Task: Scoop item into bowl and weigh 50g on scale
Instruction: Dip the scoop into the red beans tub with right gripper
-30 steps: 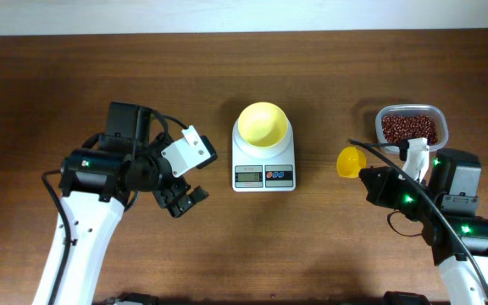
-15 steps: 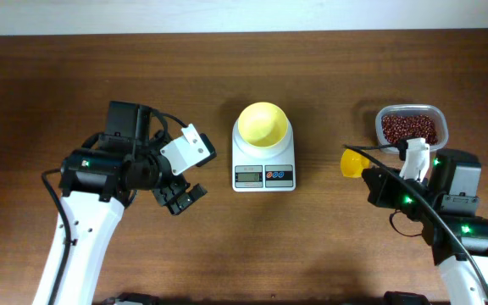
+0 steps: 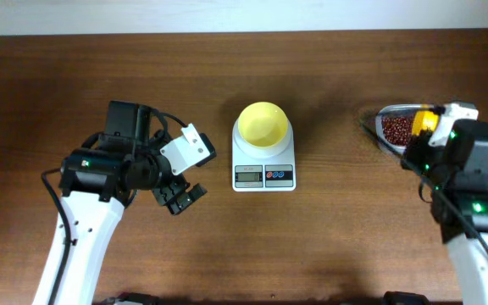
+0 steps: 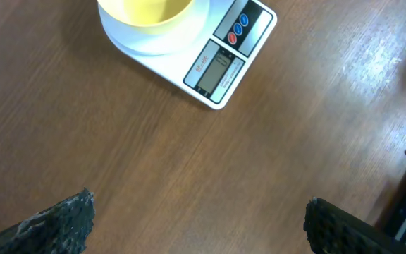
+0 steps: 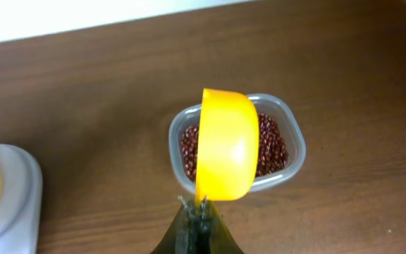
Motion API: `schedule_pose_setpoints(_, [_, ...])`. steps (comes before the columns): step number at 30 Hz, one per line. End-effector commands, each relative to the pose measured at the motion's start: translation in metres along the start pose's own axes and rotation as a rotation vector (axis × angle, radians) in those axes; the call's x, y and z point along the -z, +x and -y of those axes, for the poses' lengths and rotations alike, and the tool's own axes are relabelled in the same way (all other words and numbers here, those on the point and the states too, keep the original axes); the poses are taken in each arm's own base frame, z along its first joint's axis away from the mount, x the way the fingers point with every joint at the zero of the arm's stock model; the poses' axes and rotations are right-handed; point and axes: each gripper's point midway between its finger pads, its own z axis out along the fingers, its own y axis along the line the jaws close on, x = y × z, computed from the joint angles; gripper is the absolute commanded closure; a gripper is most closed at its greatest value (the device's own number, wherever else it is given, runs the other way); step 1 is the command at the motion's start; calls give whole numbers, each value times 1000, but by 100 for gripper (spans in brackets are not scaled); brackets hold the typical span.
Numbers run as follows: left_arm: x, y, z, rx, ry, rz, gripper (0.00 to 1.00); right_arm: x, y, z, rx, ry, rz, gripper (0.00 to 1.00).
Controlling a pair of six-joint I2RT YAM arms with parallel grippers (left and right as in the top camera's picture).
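Near the table's (image 3: 312, 246) far right corner, the right fingers (image 5: 183, 236) pinch the handle of a yellow scoop (image 5: 224, 144), turned on edge above a clear tub (image 5: 296, 141) of red-brown beans (image 5: 271, 149). At the table's middle, the pale-yellow bowl (image 3: 263, 124) sits on the white scale (image 3: 263, 174). To the scale's left, the left fingers (image 4: 58, 222) hang spread wide above the wood.

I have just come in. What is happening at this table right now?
The right gripper holds a yellow scoop, turned on its side over the clear container of red-brown beans. The pale-yellow bowl sits on the white scale, and no beans show in it. The left gripper is open and hangs over the table left of the scale, holding nothing.
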Motion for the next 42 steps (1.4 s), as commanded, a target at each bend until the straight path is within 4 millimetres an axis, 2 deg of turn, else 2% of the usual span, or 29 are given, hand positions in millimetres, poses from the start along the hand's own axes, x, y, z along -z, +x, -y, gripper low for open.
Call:
schedule_pose_setpoints(1, [7, -6, -3, -25, -21, 23, 1, -19, -5, 6, 8, 34, -11, 96])
schedule_pose_setpoints(2, [7, -6, -3, -25, -21, 23, 1, -29, -3, 7, 9, 47, -34, 96])
schedule_pose_setpoints(5, [7, -6, -3, -25, -21, 23, 1, -34, -8, 20, 11, 125, -21, 96])
schedule_pose_setpoints(7, [7, -6, -3, -25, -21, 23, 1, -42, -6, 20, 70, 125, -34, 96])
schedule_pose_setpoints(9, [7, -6, -3, -25, -21, 23, 1, -57, 4, 21, 120, 131, -81, 96])
schedule_pose_setpoints(13, [7, -6, -3, -25, -21, 23, 1, -89, 20, 44, 138, 270, -143, 96])
schedule_pose_setpoints(19, [7, -6, -3, -25, -21, 23, 1, -118, 54, 44, 157, 268, -261, 96])
schedule_pose_setpoints(22, [7, -6, -3, -25, -21, 23, 1, -123, 59, 25, 142, 149, -272, 96])
schedule_pose_setpoints(25, [7, -6, -3, -25, -21, 23, 1, -123, 59, 23, 137, 142, -272, 96])
schedule_pose_setpoints(27, [7, -6, -3, -25, -21, 23, 1, -124, 61, 15, 130, 92, -276, 96])
schedule_pose_setpoints(30, [7, -6, -3, -25, -21, 23, 1, -125, 63, 16, 99, 87, -283, 96])
schedule_pose_setpoints(33, [7, -6, -3, -25, -21, 23, 1, -127, 65, 28, -1, 14, -295, 96])
schedule_pose_setpoints(36, [7, -6, -3, -25, -21, 23, 1, -126, 65, 26, -49, -66, -294, 96])
schedule_pose_setpoints(38, [7, -6, -3, -25, -21, 23, 1, -130, 71, 26, -50, -67, -314, 96])
schedule_pose_setpoints(41, [7, -6, -3, -25, -21, 23, 1, -136, 83, 4, -78, -196, -355, 96])
schedule_pose_setpoints(42, [7, -6, -3, -25, -21, 23, 1, -136, 83, 4, -79, -199, -355, 96])
